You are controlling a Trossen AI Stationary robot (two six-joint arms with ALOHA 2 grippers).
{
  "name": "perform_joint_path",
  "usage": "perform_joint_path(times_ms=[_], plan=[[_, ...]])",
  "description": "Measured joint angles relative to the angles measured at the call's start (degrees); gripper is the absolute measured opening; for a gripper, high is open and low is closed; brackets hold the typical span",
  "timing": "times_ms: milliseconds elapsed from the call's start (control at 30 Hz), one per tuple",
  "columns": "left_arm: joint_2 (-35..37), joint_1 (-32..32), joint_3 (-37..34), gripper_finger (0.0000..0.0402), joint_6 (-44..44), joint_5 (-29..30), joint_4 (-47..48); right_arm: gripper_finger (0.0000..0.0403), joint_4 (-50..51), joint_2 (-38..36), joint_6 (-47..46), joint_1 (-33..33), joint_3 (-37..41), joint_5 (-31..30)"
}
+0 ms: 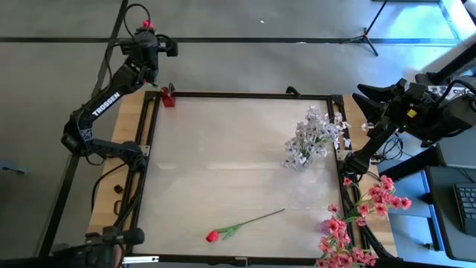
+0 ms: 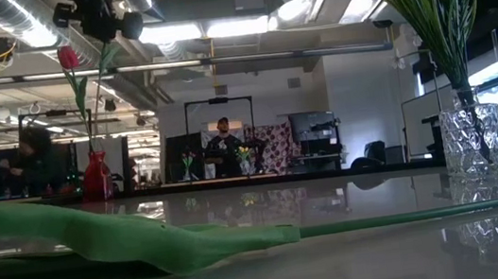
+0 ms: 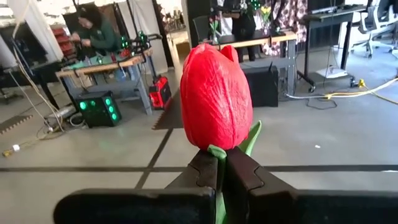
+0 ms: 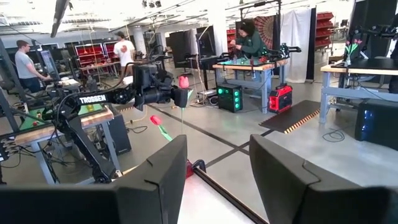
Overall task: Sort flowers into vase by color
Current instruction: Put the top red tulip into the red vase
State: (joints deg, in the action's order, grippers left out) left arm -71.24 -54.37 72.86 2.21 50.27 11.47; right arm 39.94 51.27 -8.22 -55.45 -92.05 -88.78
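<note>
A red flower [image 3: 216, 96] is being held up high by the left gripper [image 3: 222, 177], whose fingers are squeezed together on the green stem just under the bud. In the low view the stem is hanging down toward a small red vase [image 2: 96, 176] at the far left corner of the table [image 1: 223, 160]. Whether the stem's tip is already inside the vase's mouth cannot be told.

A second red flower [image 1: 238, 226] is lying flat on the table near the front edge, untouched. White flowers [image 1: 312, 134] are standing in a clear glass vase [image 2: 474, 142] by the right side of the table. Pink flowers [image 1: 357, 223] are bunched at the front right corner, partly past the table's edge.

The right gripper [image 4: 214, 180] is being kept off the right side of the table, near the white flowers. Its fingers are standing apart and nothing is being held between them.

The step in hand is judged to be the red flower being put into the red vase. Some things could go wrong. The stem is long and thin, so it could be bent or pushed sideways if the tip is being pressed on the vase's rim. The small vase could be tipped over by such a push, since it is standing right by the table's edge. If the flower is let go too high, it could be dropped beside the vase.
</note>
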Motion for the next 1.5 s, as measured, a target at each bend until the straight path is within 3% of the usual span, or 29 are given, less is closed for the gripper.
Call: perform_joint_path(times_ms=[333,767,1100,1333,1500], plan=[[-0.09,0.00,-0.05,0.0000,-4.81,-0.73,3.33,0.0175,0.02,0.00,-0.01,0.01,0.00,-0.10],[-2.95,-2.50,-5.36,0.0002,-8.52,-0.93,3.24,0.0175,-0.43,0.00,-0.57,0.01,-0.01,0.37],[-3.06,-4.65,-5.46,0.0088,-9.66,-3.25,9.65,0.0175,-1.08,0.33,-1.41,0.00,-0.02,1.51],[-3.06,-4.81,-1.45,0.0147,-14.03,-11.21,24.00,0.0175,-1.45,-0.11,-0.78,0.00,-0.02,1.81],[-3.02,-6.84,2.68,0.0164,-16.64,-19.93,30.80,0.0175,-1.51,-0.50,-0.54,0.01,-0.07,1.83]])
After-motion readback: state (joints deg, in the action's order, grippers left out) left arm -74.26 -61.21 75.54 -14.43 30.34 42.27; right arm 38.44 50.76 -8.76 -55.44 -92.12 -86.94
